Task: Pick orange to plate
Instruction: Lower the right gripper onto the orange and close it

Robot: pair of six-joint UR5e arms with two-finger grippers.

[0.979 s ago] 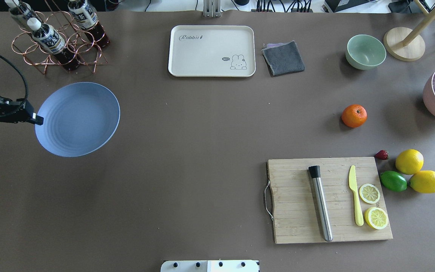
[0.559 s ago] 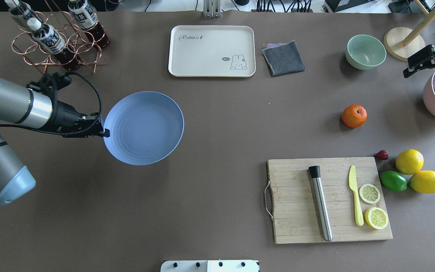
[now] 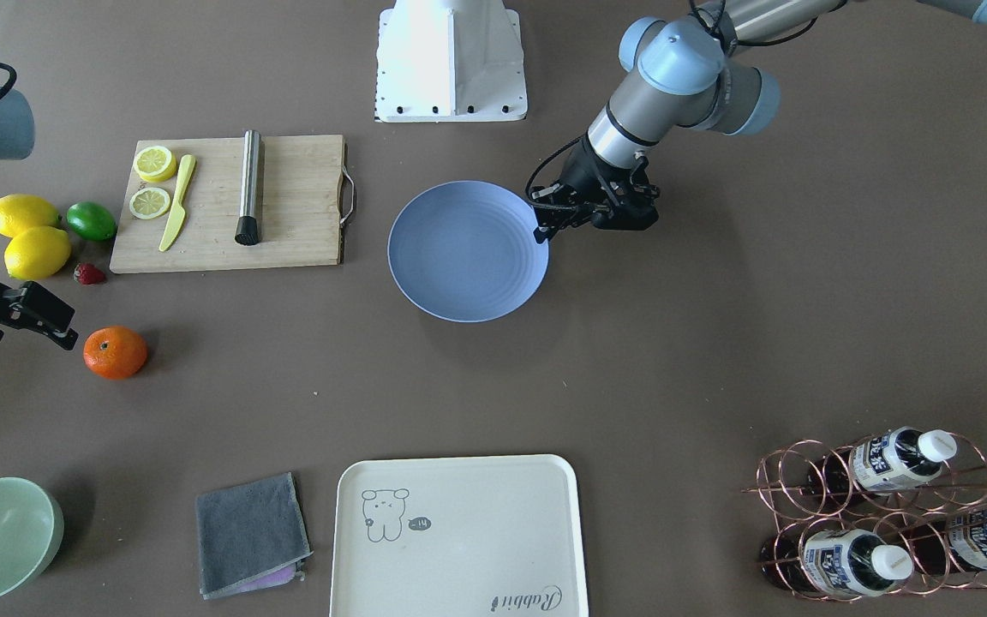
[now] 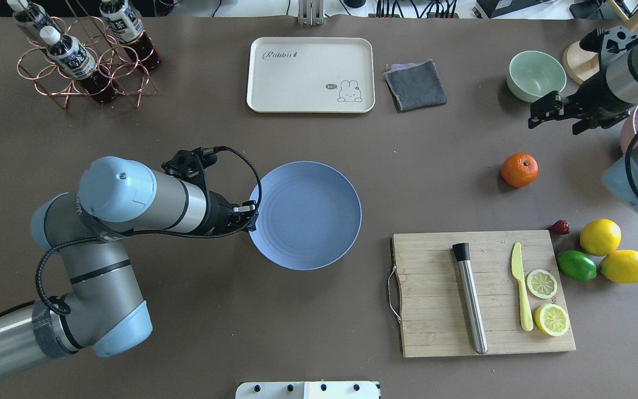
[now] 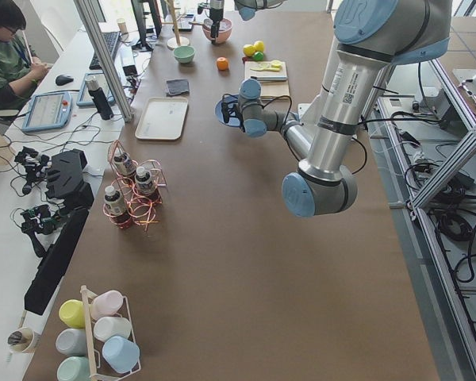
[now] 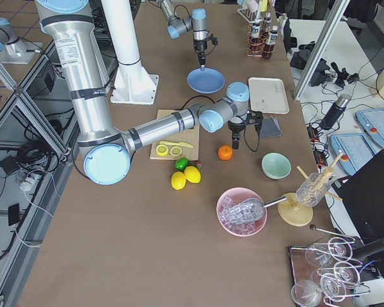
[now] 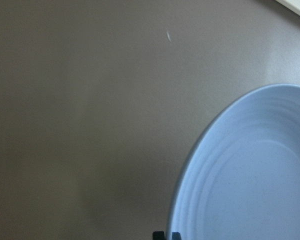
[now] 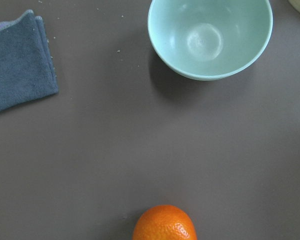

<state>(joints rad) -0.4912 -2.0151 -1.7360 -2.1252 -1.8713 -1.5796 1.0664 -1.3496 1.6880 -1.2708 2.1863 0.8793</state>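
The orange (image 4: 519,169) lies on the brown table, right of the middle, with nothing touching it; it also shows as the orange (image 3: 116,351) and at the bottom edge of the right wrist view as the orange (image 8: 164,224). The light-blue plate (image 4: 305,215) is near the table's middle, and my left gripper (image 4: 252,216) is shut on its left rim. I cannot tell whether the plate rests on the table. In the front view the plate (image 3: 468,253) hangs off the left gripper (image 3: 541,227). My right gripper (image 4: 554,119) is open, beyond and to the right of the orange, holding nothing.
A wooden cutting board (image 4: 435,293) with a muddler, a yellow knife and lemon halves lies in front of the orange. Two lemons (image 4: 601,237), a lime and a strawberry sit beside it. At the back are a pale-green bowl (image 4: 536,76), a grey cloth (image 4: 416,85), a cream tray (image 4: 310,75) and a bottle rack (image 4: 83,55).
My left arm has carried the plate from the table's left side rightward to its middle. My right arm has come in from the right edge toward the orange, which has not moved.
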